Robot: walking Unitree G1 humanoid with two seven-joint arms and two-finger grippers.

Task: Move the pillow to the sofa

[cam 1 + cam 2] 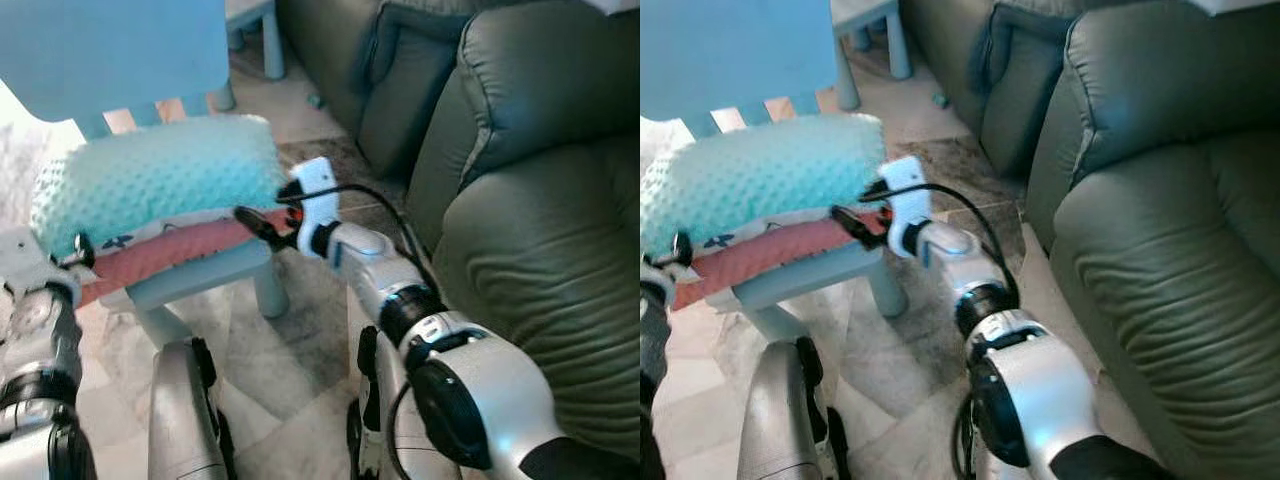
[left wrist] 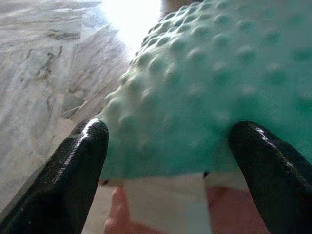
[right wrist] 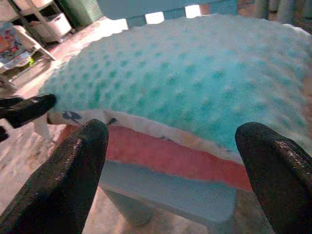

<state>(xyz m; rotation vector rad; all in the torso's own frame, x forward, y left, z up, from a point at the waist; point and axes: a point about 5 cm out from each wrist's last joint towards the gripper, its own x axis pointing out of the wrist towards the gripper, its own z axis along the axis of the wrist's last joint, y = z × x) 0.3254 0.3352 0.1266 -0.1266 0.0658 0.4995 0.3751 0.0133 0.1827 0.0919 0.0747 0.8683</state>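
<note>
2 grippers out, jaws apart | bumpy mint-green pillow (image 1: 160, 175) sits on the small pale-blue chair (image 1: 205, 275) | I've got left gripper (image 2: 170, 161) and right gripper (image 1: 262, 226) bracketing its ends for a lift | grey-green leather sofa (image 1: 540, 250) waits to my right

1. A mint-green, dimple-textured soft pillow (image 1: 160, 178) lies on a small pale-blue wooden chair (image 1: 205, 272), with a white patterned layer and a salmon-pink cushion (image 1: 170, 252) under it.
2. The right gripper (image 1: 252, 222), two long black fingers on a white wrist unit, reaches in at the pillow's right end, its tips at the seam between pillow and pink cushion.
3. The left gripper (image 1: 78, 248) sits at the pillow's left end, low by the pink cushion; its fingers are spread.
4. A dark olive-green leather sofa (image 1: 540, 240) fills the right side, just beside the chair.
5. The marbled beige tile floor (image 1: 290, 370) lies below.
</note>
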